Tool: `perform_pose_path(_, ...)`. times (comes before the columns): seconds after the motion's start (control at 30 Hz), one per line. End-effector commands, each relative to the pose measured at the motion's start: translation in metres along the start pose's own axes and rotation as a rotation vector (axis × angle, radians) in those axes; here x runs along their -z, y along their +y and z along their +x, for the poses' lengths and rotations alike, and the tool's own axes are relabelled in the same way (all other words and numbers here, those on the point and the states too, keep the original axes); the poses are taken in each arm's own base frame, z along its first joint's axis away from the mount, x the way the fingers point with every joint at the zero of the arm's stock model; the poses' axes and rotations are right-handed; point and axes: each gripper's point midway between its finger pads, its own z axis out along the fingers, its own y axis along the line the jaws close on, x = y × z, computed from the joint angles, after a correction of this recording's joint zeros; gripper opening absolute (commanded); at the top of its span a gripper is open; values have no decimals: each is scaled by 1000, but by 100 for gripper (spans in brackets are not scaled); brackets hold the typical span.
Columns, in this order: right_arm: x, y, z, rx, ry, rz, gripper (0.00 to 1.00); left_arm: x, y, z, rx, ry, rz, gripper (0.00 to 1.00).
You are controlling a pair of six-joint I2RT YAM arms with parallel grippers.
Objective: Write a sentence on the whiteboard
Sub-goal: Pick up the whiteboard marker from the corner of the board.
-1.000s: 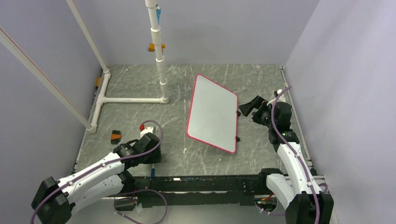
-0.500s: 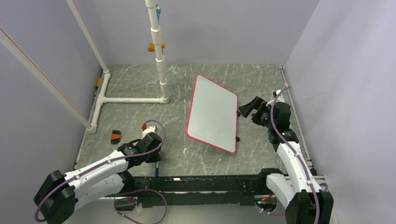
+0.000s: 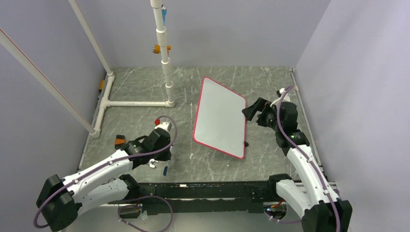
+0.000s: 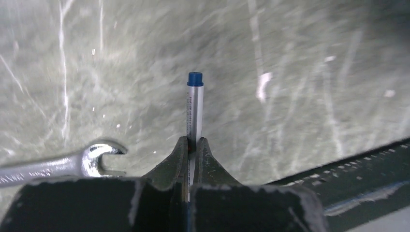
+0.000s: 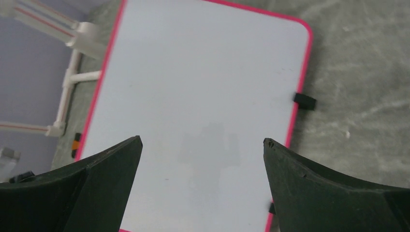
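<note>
The whiteboard [image 3: 220, 116] stands at a slant at mid-table, white with a thin red rim [image 5: 303, 63] and small black feet. Its face [image 5: 203, 82] is plain white; the sentence is not in view. My left gripper [image 4: 194, 140] is shut on a silver marker [image 4: 195, 106] with a blue end, which sticks out past the fingertips. In the top view this marker [image 3: 165, 169] shows just beyond the left gripper [image 3: 161, 159], left of the board's near corner. My right gripper [image 5: 202, 141] is open above the board's right part, and the top view places it [image 3: 247, 111] at the right rim.
A steel wrench [image 4: 72, 164] lies on the table just left of the marker, also visible from above [image 3: 152, 164]. A white pipe frame [image 3: 138, 103] with an upright post [image 3: 167, 72] stands at the back left. A small orange-and-black object [image 3: 119, 141] lies at the left. A black rail [image 3: 208, 191] runs along the near edge.
My left gripper has closed on the marker and moved right and away from the near edge with it. My right gripper has shifted slightly left toward the board.
</note>
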Motion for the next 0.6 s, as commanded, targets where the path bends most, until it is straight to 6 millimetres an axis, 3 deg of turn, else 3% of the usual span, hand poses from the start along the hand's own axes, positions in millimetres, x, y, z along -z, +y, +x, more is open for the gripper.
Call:
perform_pose_path(0.0, 14, 54, -34, 100, -70, -155, 99, 39, -29, -40, -178, -74, 122, 0)
perform_pose_path(0.23, 33, 148, -8, 154, 160, -661, 90, 98, -55, -85, -453, -181, 244, 0)
perform_pose_path(0.33, 45, 181, 6, 210, 251, -805, 87, 116, -71, -89, -563, -190, 343, 0)
perform_pose_path(0.57, 54, 222, 42, 270, 411, -935, 80, 145, -102, -100, -776, -249, 515, 0)
